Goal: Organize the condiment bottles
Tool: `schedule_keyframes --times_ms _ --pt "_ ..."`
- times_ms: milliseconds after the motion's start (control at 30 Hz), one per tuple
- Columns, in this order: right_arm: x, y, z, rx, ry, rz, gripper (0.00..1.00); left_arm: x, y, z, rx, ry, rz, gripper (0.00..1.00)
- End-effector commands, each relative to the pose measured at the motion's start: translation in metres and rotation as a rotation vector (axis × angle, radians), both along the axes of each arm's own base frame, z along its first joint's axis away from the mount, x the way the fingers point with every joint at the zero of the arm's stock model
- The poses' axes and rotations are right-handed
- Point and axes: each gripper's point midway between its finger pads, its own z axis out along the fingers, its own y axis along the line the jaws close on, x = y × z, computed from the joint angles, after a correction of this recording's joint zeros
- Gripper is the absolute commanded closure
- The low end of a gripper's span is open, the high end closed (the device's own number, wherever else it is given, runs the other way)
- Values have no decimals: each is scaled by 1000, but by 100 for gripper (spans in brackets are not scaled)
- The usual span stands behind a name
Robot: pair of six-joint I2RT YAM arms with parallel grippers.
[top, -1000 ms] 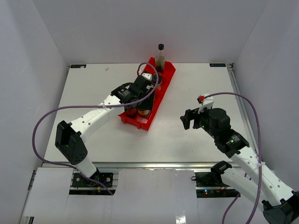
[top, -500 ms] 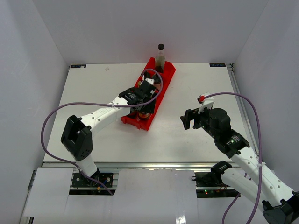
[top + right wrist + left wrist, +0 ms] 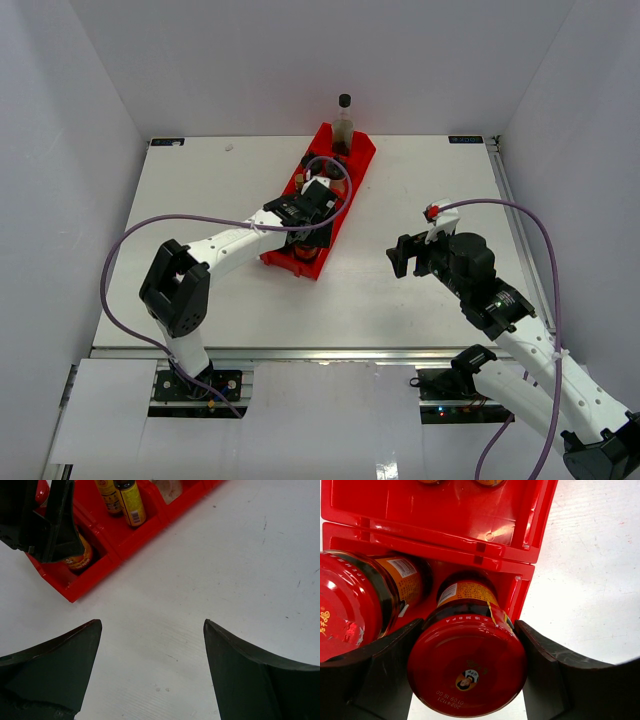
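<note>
My left gripper [image 3: 306, 214] is over the near end of the red tray [image 3: 362, 158]. In the left wrist view it [image 3: 469, 625] is shut on a red-lidded dark jar [image 3: 467, 672] that sits in the tray's end compartment. A second red-lidded jar [image 3: 345, 605] stands right beside it on the left. The tall clear black-capped bottle [image 3: 344, 120] stands at the tray's far end. The right wrist view shows two slim yellow-labelled bottles [image 3: 131, 502] in a middle compartment and a pale shaker [image 3: 167, 487] beyond. My right gripper [image 3: 400, 255] is open and empty above bare table.
The red tray [image 3: 445, 510] lies diagonally in the middle of the white table [image 3: 430, 180]. White walls close in the back and both sides. A purple cable loops over the left arm near the tray.
My left gripper has moved down and now sits over the end compartment with the jar. The right arm has not moved.
</note>
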Motion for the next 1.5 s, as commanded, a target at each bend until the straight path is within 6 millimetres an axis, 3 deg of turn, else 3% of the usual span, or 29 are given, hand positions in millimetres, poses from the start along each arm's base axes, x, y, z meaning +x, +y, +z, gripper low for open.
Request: schedule_keyframes --times_ms 0,167,300,433,867,1067,1233,1367,1467 --pt "3 1 15 25 -53 -2 11 16 -6 23 -45 -101 42 62" --pt "3 1 15 27 -55 -2 11 16 -3 19 -30 -94 60 36" --pt "3 1 14 27 -54 0 11 16 -2 21 -29 -94 70 21" --pt "3 1 14 26 -53 0 11 16 -2 25 -25 -88 75 15" --pt "4 2 14 20 -48 2 11 13 3 71 -57 -113 110 2" --pt "6 3 13 11 -38 2 11 10 -2 107 -126 -145 92 2" --pt "6 2 11 8 -11 -10 5 6 -5 129 -195 -193 56 2" --pt "7 -1 9 10 24 -45 10 -6 -1 149 -275 -250 26 2" --pt "9 -7 13 48 39 -107 10 -21 6 182 -388 -336 0 2"
